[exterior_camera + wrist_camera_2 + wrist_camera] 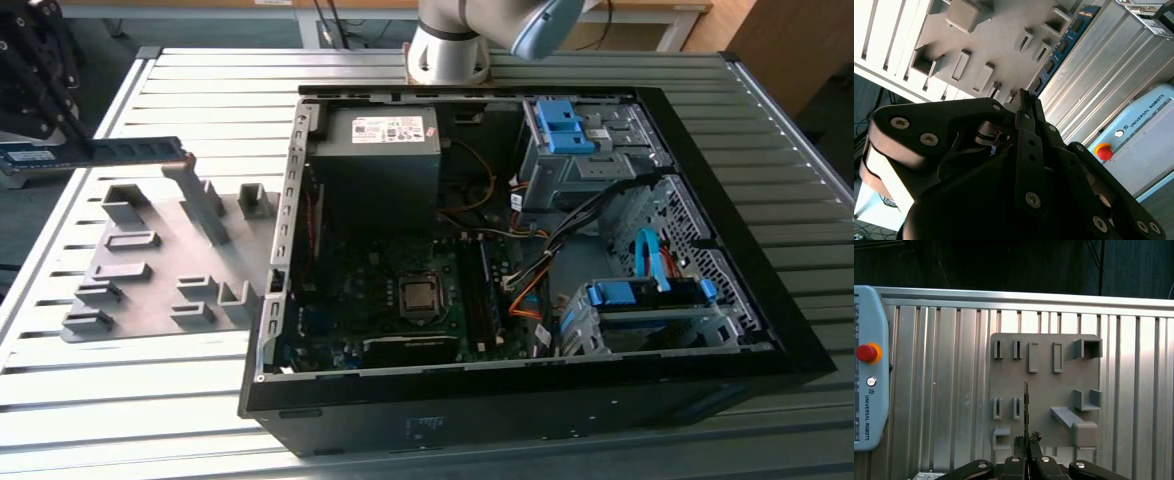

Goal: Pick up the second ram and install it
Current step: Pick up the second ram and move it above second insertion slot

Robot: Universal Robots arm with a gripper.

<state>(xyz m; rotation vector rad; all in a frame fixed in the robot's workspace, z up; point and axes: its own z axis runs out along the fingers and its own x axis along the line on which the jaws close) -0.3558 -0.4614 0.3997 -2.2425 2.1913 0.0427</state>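
Black gripper [1027, 444] clamps thin, flat second ram [1026, 405] edge-on.

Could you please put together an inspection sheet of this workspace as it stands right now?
Surface: ribbed metal table, carrying an open computer case and a grey holder plate.
Job's things: second ram held over the holder plate, not yet in the case.
Clutter: teach pendant lying on the table beside the plate.
Gripper: gripper shut on the second ram's middle.
Cables: wire bundles inside the case, orange and blue among them.
Surroundings: arm's base behind the case.
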